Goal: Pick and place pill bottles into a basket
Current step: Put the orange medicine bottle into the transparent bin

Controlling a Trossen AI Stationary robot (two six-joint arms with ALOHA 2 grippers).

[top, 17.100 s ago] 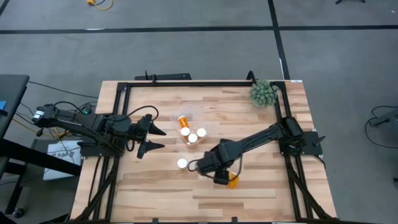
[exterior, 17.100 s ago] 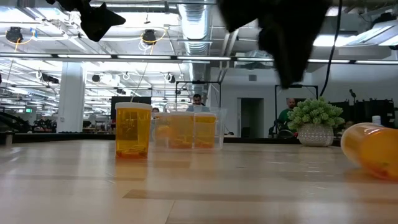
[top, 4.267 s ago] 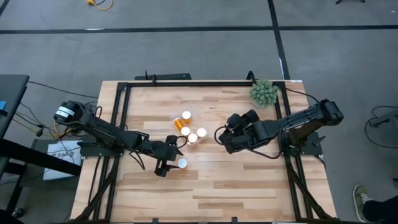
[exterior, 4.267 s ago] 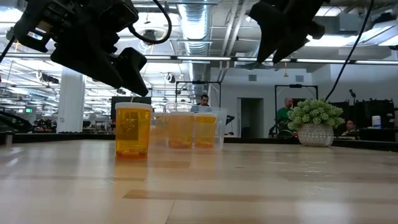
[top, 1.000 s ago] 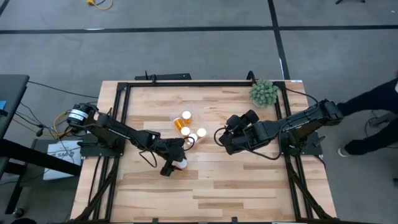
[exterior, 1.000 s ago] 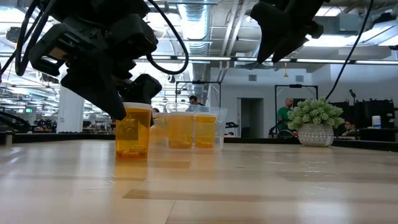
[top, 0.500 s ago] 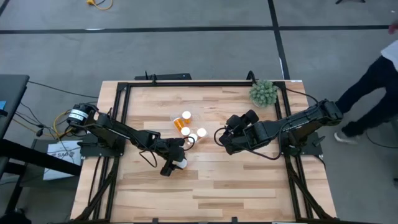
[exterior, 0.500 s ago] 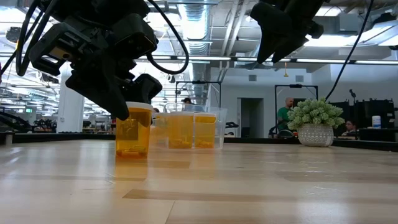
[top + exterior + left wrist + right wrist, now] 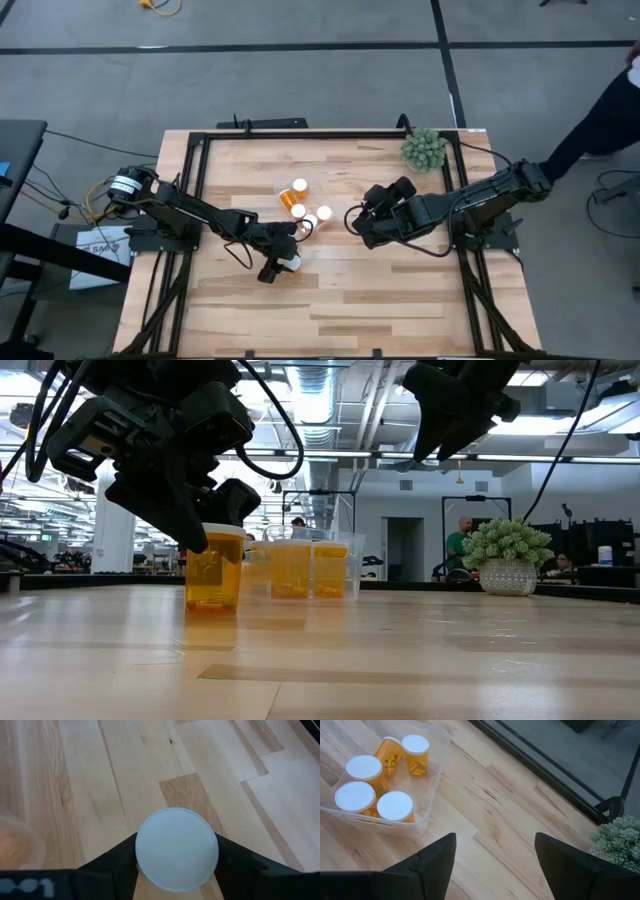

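Note:
One pill bottle (image 9: 292, 263), white cap over an orange body (image 9: 213, 575), stands upright on its base on the wood table, near the middle. My left gripper (image 9: 176, 842) is shut on it, reaching in from the table's left. Just beyond it stands the clear basket (image 9: 427, 795), also in the high view (image 9: 305, 205), with several pill bottles inside, one lying on its side. My right gripper (image 9: 495, 865) hangs open above the table to the basket's right (image 9: 356, 222), with nothing between its fingers. My left gripper pinches the bottle's round white cap (image 9: 141, 851) between its two fingers, one on each opposite side of the rim. The fingers (image 9: 190, 525) slant down from above and from the table's left. The bottle stays upright with its base (image 9: 212, 606) on the table.
A green spiky plant ball (image 9: 423, 150) sits at the far right corner. Black frame rails (image 9: 300, 133) edge the table. Bare wood lies toward the near edge (image 9: 330, 310). A person's leg (image 9: 600, 110) shows on the floor right of the table.
My left gripper's fingers have closed in on the bottle's cap and taken hold; the bottle has stayed standing in place. A person has walked along the floor to the table's right.

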